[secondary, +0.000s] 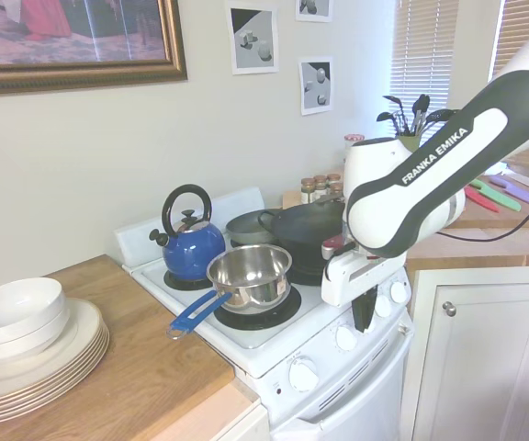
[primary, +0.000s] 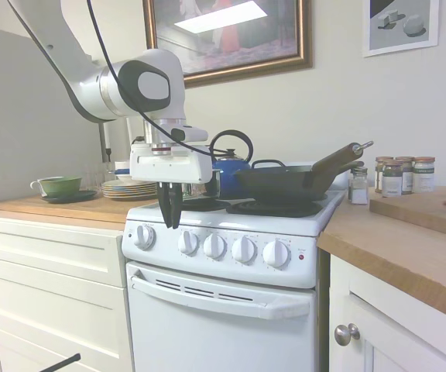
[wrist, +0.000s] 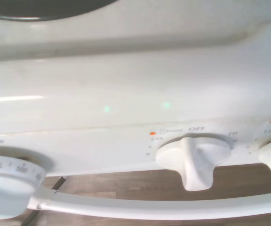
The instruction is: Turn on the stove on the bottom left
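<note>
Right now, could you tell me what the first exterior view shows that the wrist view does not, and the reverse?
Only the first exterior view shows the gripper, fingers close together, hanging in front of the stove between its two leftmost knobs, plus the blue kettle and black pan. Only the wrist view shows the print around a knob: LO, OFF, HI. Both show the white knobs and the oven-door handle.

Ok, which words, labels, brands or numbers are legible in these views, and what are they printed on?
"FRANKA EMIKA": on the white and black robot arm.
"OFF", "LO", "HI": on the narrow white electric stove panel, around the round white knob.
"500": on the larger white dial; its remaining print is blurred.
Glass spice jars: labels too small to read.
</note>
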{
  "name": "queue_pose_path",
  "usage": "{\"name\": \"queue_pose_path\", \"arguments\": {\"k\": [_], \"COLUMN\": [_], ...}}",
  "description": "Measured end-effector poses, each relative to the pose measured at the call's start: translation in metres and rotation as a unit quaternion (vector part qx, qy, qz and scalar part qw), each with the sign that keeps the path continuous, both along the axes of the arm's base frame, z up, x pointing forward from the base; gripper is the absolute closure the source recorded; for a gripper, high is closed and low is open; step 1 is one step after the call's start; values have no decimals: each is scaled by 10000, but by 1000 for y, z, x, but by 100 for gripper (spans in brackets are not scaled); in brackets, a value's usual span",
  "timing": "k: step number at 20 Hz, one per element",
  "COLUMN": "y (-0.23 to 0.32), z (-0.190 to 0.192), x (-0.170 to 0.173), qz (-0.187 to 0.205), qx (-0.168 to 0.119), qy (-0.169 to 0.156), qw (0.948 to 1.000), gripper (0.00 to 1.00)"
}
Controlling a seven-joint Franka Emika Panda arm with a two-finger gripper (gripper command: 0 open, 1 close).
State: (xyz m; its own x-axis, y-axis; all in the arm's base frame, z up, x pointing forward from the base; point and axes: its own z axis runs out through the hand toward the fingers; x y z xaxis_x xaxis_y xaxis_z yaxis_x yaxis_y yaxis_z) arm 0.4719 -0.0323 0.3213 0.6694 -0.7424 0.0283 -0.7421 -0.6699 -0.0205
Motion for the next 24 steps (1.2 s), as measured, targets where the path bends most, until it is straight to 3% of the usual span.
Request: {"name": "queue_pose_path", "arguments": {"k": [24], "y": [-7], "z": [-25], "x": [20], "qz": [55], "qx": [-109], "qy": [-35], "qw": [9999], "gripper": [100]}}
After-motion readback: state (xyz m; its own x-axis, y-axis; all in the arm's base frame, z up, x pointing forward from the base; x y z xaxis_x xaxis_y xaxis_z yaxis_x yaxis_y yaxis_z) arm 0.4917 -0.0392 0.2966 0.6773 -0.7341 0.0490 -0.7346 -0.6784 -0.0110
